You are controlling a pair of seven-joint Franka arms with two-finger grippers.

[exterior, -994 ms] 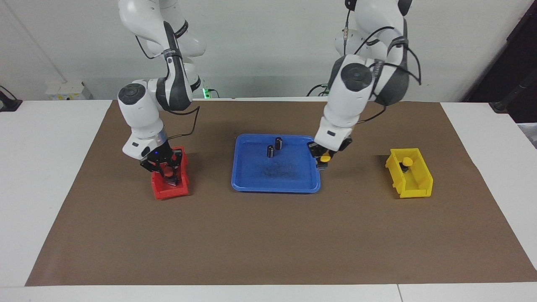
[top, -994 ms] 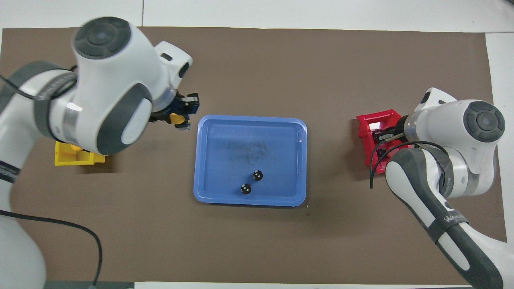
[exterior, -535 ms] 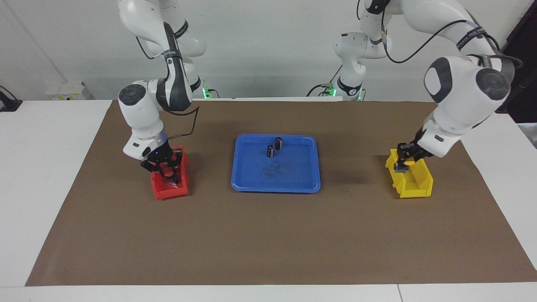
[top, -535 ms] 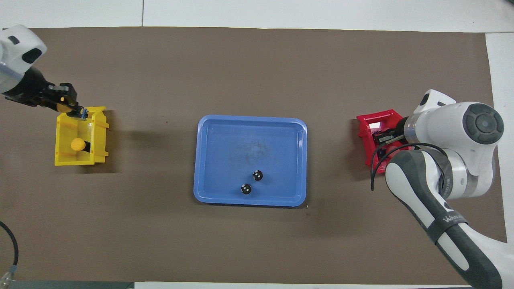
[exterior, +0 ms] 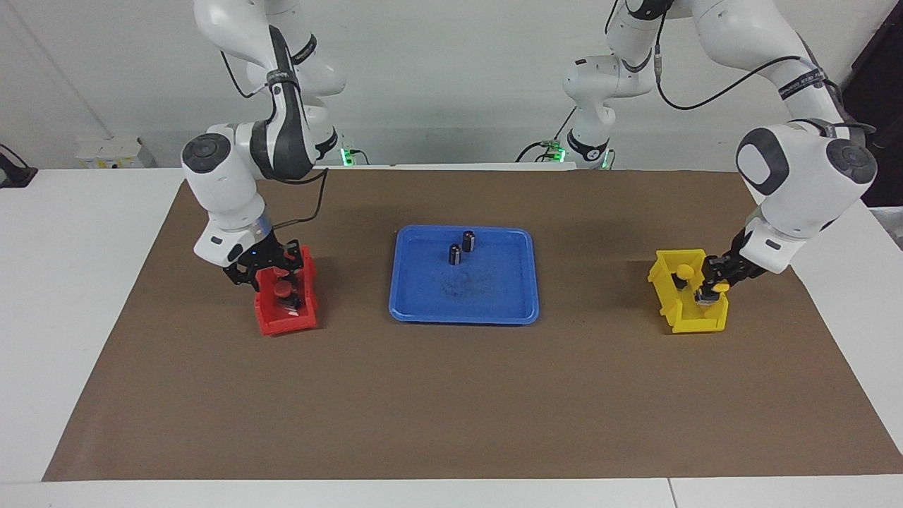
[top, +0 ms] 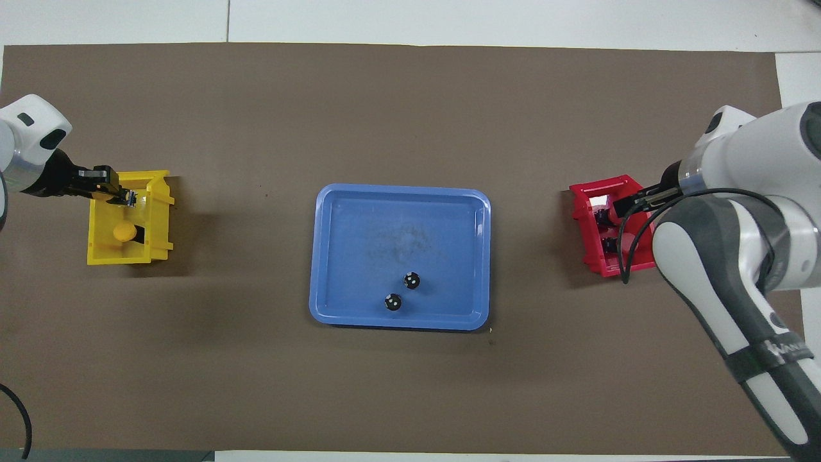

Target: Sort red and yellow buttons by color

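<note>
My left gripper (exterior: 710,283) is just above the yellow bin (exterior: 688,321), shut on a yellow button (exterior: 719,286). In the overhead view the left gripper (top: 120,194) is over the end of the yellow bin (top: 157,221) farther from the robots. A second yellow button (exterior: 683,271) stands in that bin, nearer to the robots, and shows in the overhead view (top: 123,231). My right gripper (exterior: 262,269) is open just above the red bin (exterior: 282,324). A red button (exterior: 281,288) stands in it. Dark button bases (top: 603,219) show in the red bin (top: 587,224).
A blue tray (exterior: 423,310) lies mid-table between the two bins, with two dark capless cylinders (exterior: 455,254) (exterior: 469,240) at its end nearer the robots. Brown paper covers the table.
My left gripper carried the yellow button from beside the blue tray to the yellow bin and is lowering it towards the bin. My right gripper rose off the red button in the red bin.
</note>
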